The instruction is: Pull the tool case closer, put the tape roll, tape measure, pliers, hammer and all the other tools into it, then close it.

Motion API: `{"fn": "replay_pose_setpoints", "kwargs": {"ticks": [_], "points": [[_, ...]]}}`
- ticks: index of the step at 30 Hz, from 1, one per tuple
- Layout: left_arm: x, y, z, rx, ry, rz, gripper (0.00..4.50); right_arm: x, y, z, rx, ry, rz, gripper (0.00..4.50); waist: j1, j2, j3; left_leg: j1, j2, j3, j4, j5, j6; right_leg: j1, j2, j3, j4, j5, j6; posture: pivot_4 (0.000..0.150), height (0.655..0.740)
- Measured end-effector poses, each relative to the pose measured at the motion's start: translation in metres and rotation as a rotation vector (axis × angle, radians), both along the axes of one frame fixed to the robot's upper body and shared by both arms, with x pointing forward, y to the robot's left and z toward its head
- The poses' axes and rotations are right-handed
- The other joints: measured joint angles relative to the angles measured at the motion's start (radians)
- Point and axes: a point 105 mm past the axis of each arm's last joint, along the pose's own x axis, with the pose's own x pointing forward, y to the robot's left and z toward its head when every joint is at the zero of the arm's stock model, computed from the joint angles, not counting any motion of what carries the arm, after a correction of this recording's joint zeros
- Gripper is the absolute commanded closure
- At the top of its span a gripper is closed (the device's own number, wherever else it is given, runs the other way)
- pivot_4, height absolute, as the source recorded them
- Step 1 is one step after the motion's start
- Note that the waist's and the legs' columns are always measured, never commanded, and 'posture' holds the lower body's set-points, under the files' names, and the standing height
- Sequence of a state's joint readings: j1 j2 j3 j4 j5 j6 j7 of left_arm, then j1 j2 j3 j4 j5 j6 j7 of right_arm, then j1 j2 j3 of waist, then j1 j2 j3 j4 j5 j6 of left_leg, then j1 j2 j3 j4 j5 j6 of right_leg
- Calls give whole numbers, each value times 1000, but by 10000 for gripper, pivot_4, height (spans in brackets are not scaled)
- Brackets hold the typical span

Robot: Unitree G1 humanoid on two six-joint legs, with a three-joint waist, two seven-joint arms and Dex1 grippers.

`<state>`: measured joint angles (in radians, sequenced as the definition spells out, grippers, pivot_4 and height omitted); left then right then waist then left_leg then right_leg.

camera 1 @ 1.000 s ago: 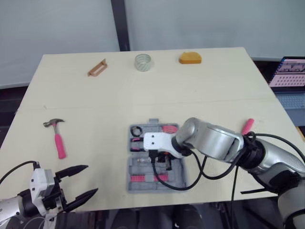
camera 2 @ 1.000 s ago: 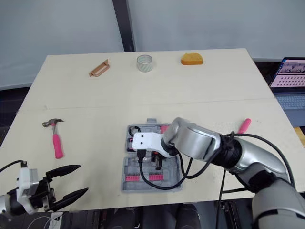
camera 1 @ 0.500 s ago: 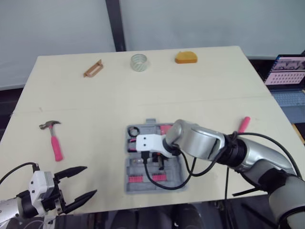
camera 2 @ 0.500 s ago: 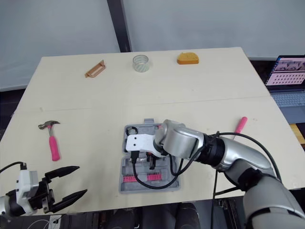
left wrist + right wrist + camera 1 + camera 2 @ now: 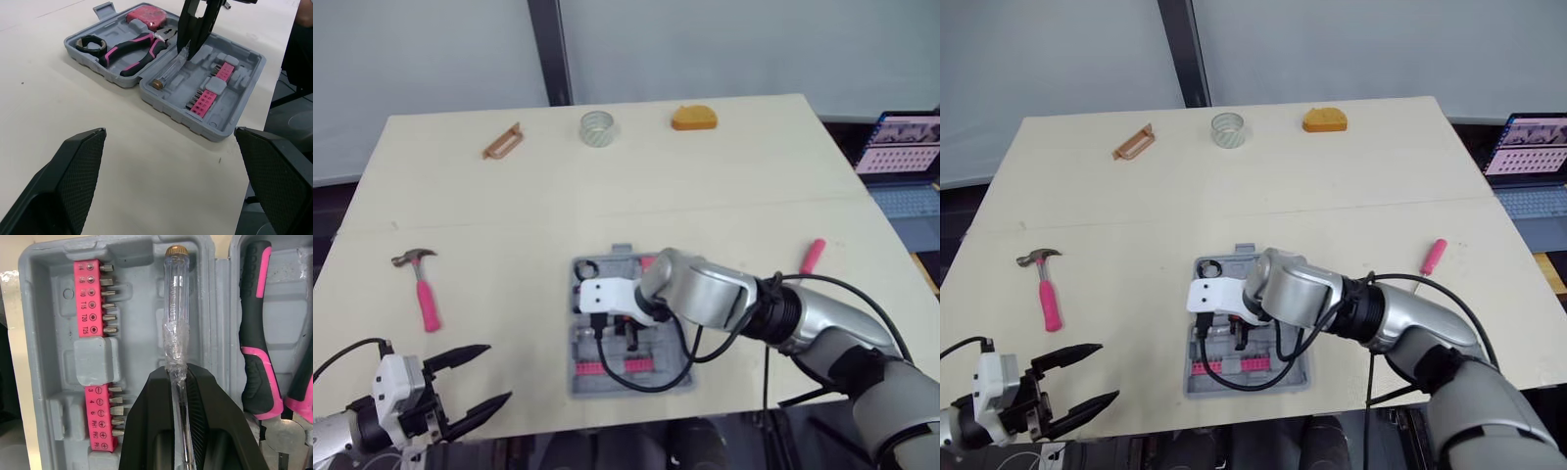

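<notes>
Pale desk (image 5: 705,196): open grey plastic tool case (image 5: 1293,377) at the near edge. Left jaws gape empty; your right jaws slid left over it, clamped on the clear-handled screwdriver (image 5: 175,293), nearly in its slot, I think.

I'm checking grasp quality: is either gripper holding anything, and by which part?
The right gripper holds the clear tester screwdriver by the end opposite its brass cap, over the open tool case. The left gripper is open, empty.

A pale table (image 5: 724,186) is standing before a light grey wall (image 5: 705,44); a dark post (image 5: 546,49) is rising behind it, and a laptop (image 5: 899,137) is glowing at the right.
</notes>
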<state>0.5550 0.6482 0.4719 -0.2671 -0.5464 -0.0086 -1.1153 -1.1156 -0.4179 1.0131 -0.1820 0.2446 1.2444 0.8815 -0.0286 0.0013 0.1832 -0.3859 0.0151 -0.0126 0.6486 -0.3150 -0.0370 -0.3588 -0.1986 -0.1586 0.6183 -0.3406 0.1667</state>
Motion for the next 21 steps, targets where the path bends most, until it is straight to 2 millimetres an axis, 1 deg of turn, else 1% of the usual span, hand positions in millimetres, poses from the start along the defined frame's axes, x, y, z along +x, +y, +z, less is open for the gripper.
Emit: {"fn": "replay_pose_setpoints", "kwargs": {"ticks": [13,16,17,18,19,21], "points": [[0,0,0,2,-1,5,0,3,1,-2,-4,2,-13,44821,0,0,0,0,0,0,0,0,0,0,0,0,1,0,0,1500,7400],[0,-1,1,3,-5,5,0,3,1,-2,-5,3,-13,30264,0,0,0,0,0,0,0,0,0,0,0,0,1,0,0,1500,7400],[0,-2,2,4,-8,3,0,3,1,-2,-5,3,-13,26778,0,0,0,0,0,0,0,0,0,0,0,0,1,0,0,1500,7400],[1,-3,3,5,-13,1,0,3,1,-2,-5,3,-13,21059,0,0,0,0,0,0,0,0,0,0,0,0,1,0,0,1500,7400],[1,-4,4,7,-18,-1,0,2,0,-2,-5,4,-13,16474,0,0,0,0,0,0,0,0,0,0,0,0,1,0,0,1500,7400],[1,-4,4,7,-19,0,0,2,1,0,-5,5,-13,16474,0,0,0,0,0,0,0,0,0,0,0,0,1,0,0,1500,7400]]}}
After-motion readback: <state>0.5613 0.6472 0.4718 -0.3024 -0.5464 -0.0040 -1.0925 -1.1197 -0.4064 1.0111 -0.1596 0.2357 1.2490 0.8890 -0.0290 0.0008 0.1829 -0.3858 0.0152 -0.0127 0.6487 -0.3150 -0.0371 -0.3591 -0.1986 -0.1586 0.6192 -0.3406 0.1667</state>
